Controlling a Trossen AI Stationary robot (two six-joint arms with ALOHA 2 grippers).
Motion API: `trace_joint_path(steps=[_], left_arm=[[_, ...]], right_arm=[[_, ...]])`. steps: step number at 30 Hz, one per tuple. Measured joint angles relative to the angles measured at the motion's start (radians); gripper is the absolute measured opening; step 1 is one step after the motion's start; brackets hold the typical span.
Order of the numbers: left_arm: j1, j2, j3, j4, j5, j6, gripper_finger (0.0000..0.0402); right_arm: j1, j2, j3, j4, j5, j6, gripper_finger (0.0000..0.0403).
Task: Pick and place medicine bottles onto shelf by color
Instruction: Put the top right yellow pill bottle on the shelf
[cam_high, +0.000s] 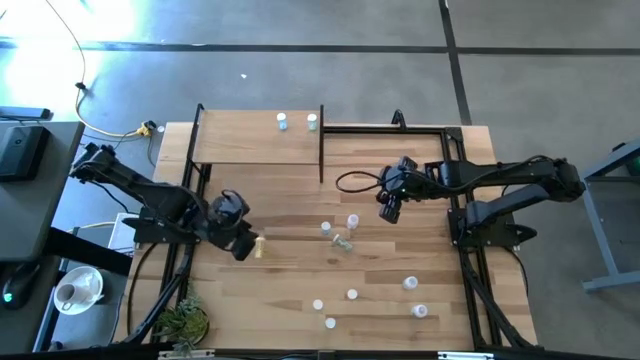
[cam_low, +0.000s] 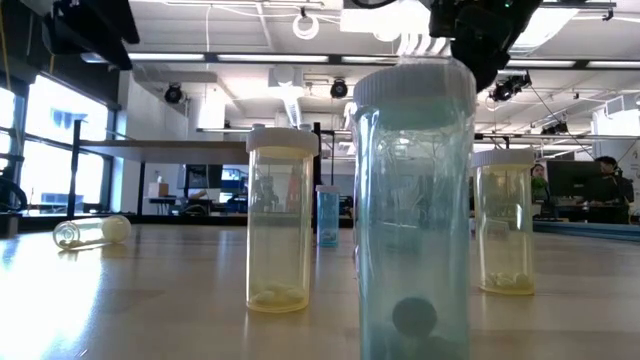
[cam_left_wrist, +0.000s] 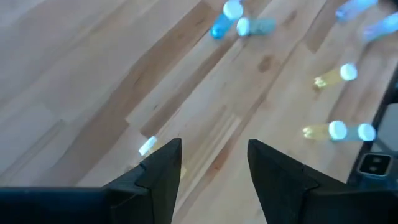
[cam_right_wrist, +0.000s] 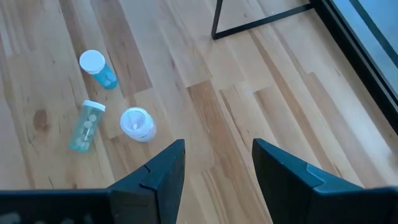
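The shelf (cam_high: 255, 142) stands at the table's far left, with two bottles (cam_high: 282, 121) (cam_high: 312, 121) upright on its far edge. My left gripper (cam_high: 243, 240) (cam_left_wrist: 211, 180) hovers open at the table's left, nothing between its fingers. A yellow bottle (cam_high: 260, 246) (cam_left_wrist: 147, 146) lies on its side just right of it. My right gripper (cam_high: 390, 210) (cam_right_wrist: 217, 180) hangs open, right of centre, over bare wood. Left of it a blue bottle (cam_right_wrist: 97, 67) and a pale one (cam_right_wrist: 137, 123) stand upright, and a greenish one (cam_right_wrist: 87, 126) lies flat.
More bottles stand scattered toward the near edge (cam_high: 352, 294) (cam_high: 410, 284) (cam_high: 420, 311) (cam_high: 330, 322); the low view shows a blue-green one (cam_low: 415, 210) up close between two yellow ones (cam_low: 280, 220) (cam_low: 505, 220). A black cable (cam_high: 352, 182) loops out to the left of the right gripper. A plant (cam_high: 185, 322) sits at the near left corner.
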Motion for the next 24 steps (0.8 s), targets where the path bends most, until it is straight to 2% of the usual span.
trace_joint_path(steps=[13, 24], left_arm=[[-0.024, 0.248, 0.000, -0.030, 0.068, -0.137, 0.0174], [0.012, 0.375, 0.000, -0.037, 0.074, -0.171, 0.0174]], right_arm=[[0.000, 0.000, 0.000, -0.009, 0.000, 0.000, 0.0179], [0.000, 0.001, 0.000, -0.018, 0.000, 0.001, 0.0179]])
